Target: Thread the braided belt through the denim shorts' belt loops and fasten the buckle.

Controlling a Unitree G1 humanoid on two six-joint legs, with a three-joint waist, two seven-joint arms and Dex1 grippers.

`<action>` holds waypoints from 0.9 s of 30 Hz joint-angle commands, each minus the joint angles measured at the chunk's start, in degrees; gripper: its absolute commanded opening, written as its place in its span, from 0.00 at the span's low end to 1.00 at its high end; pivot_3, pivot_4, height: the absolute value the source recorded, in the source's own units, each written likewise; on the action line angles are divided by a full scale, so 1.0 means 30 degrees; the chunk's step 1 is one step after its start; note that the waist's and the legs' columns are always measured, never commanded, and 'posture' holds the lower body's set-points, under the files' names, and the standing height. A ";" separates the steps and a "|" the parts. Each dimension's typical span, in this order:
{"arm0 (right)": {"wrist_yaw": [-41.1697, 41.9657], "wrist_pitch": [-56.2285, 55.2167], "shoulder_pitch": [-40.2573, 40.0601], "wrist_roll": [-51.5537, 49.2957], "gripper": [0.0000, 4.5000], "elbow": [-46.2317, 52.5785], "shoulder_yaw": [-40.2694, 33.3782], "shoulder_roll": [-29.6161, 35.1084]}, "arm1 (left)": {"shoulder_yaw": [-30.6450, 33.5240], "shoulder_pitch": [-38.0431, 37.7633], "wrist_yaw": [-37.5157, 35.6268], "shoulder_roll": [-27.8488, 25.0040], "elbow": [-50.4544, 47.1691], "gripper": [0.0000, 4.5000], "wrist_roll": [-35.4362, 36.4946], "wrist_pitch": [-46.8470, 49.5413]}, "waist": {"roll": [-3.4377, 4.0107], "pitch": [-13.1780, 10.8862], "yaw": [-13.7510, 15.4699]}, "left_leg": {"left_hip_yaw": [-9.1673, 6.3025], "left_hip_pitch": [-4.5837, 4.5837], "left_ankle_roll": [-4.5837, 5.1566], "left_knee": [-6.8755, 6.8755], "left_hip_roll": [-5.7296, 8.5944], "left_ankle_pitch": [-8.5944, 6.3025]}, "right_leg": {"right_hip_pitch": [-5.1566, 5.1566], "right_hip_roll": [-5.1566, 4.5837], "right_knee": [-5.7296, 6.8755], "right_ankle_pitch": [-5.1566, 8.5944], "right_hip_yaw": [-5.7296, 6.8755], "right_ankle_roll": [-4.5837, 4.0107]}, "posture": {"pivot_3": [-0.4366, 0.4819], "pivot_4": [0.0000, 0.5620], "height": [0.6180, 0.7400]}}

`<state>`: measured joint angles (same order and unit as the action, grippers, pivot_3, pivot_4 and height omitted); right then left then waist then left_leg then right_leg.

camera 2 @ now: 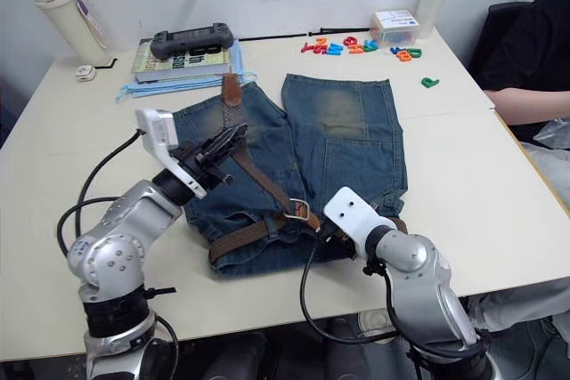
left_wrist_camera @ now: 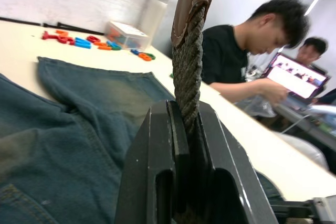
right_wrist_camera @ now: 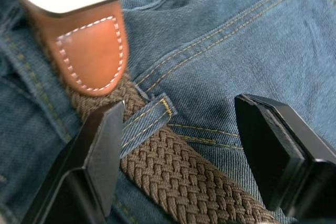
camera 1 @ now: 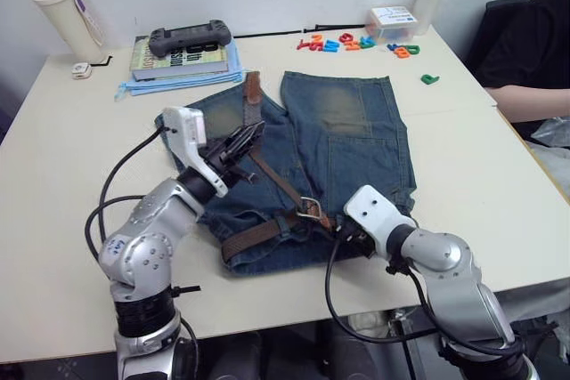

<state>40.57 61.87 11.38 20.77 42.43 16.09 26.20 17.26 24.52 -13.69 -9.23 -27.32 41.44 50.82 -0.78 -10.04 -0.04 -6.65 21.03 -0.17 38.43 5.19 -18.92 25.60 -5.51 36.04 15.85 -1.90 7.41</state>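
Denim shorts (camera 1: 347,144) lie mid-table; my left gripper (left_wrist_camera: 186,129) pinches the braided belt (camera 1: 272,180) near its tan tip; my right gripper (right_wrist_camera: 178,145) — jaws spread — straddles a belt loop (right_wrist_camera: 147,119) beside the buckle (camera 1: 309,208).

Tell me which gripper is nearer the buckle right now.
Right. The right gripper sits open just beside the buckle at the waistband. The left gripper is farther up the braided belt, shut on it toward the tan tip.
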 commanded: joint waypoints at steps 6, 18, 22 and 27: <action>-0.0872 -0.0239 -0.0001 -0.1039 0.80 -0.0629 0.0106 0.1061 | 0.2924 -0.0670 -0.1427 -0.3705 0.1147 0.00 0.3200 0.0722 | -0.0032 0.0018 0.0058 | -0.0009 -0.0008 0.0005 0.0007 0.0020 -0.0001 | -0.0023 -0.0003 -0.0016 0.0001 0.0008 -0.0001 | 0.48 0.27 0.73; 0.0887 0.1611 0.4100 -0.6599 0.80 0.2051 -0.3757 0.0443 | 0.1197 -0.1587 -0.1141 -0.3299 0.0427 0.00 0.4009 0.0062 | -0.0041 0.0021 0.0039 | -0.0035 0.0015 -0.0005 0.0010 -0.0003 -0.0007 | -0.0016 -0.0011 -0.0026 -0.0003 0.0024 -0.0007 | 0.48 0.27 0.73; 0.0772 0.2930 0.5158 -0.8266 0.80 0.2370 -0.4801 0.0141 | 0.0675 -0.1612 -0.0972 -0.3258 0.0044 0.00 0.4066 0.0083 | -0.0040 0.0020 0.0052 | -0.0030 0.0018 0.0005 0.0012 0.0011 -0.0011 | -0.0018 -0.0019 -0.0031 -0.0004 0.0019 -0.0007 | 0.48 0.27 0.73; 0.0589 0.4068 0.6054 -1.0475 0.61 0.2442 -0.5736 -0.0912 | 0.0076 -0.1182 -0.0320 -0.3139 -0.0270 0.00 0.4242 0.0142 | -0.0039 0.0020 0.0027 | -0.0030 0.0017 0.0005 0.0007 0.0005 -0.0011 | -0.0015 -0.0026 -0.0029 -0.0004 0.0017 -0.0008 | 0.48 0.27 0.73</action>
<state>42.53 73.34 28.63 -8.02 47.06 0.27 24.24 17.64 19.90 -15.12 -18.68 -25.73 52.44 51.94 -0.90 -9.98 0.05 -6.74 21.08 -0.15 38.44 5.20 -18.96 25.55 -5.60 35.95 15.84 -1.85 7.38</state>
